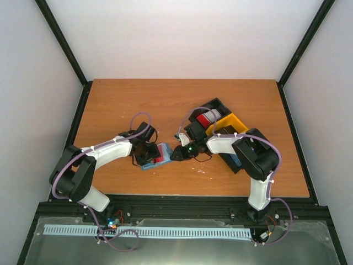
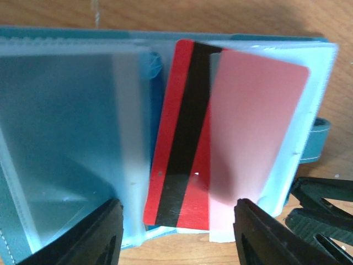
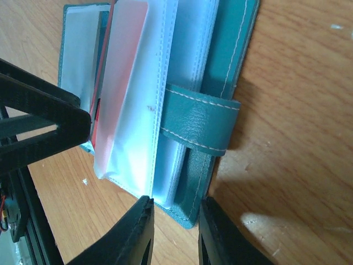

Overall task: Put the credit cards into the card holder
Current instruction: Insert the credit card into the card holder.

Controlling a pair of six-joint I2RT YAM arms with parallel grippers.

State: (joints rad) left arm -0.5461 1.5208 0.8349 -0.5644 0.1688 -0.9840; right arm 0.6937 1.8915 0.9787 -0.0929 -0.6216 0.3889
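The blue-grey card holder (image 1: 164,149) lies open on the table between both arms. In the left wrist view its clear pockets (image 2: 66,127) are spread out. A red credit card (image 2: 185,138) with a black stripe sits slanted between the pockets, and the rest of it (image 2: 253,121) shows pink through a pocket. My left gripper (image 2: 176,234) is open, its fingers either side of the card's near end and not touching it. My right gripper (image 3: 175,232) is part open at the near corner of the holder's cover (image 3: 231,55), just below the snap tab (image 3: 198,118).
A black-and-yellow tray (image 1: 234,124) stands at the right behind my right arm, with red cards (image 1: 207,118) in its far compartment. The table's wooden top (image 1: 138,105) runs to black frame rails at the left, right and front, and to a white wall at the back.
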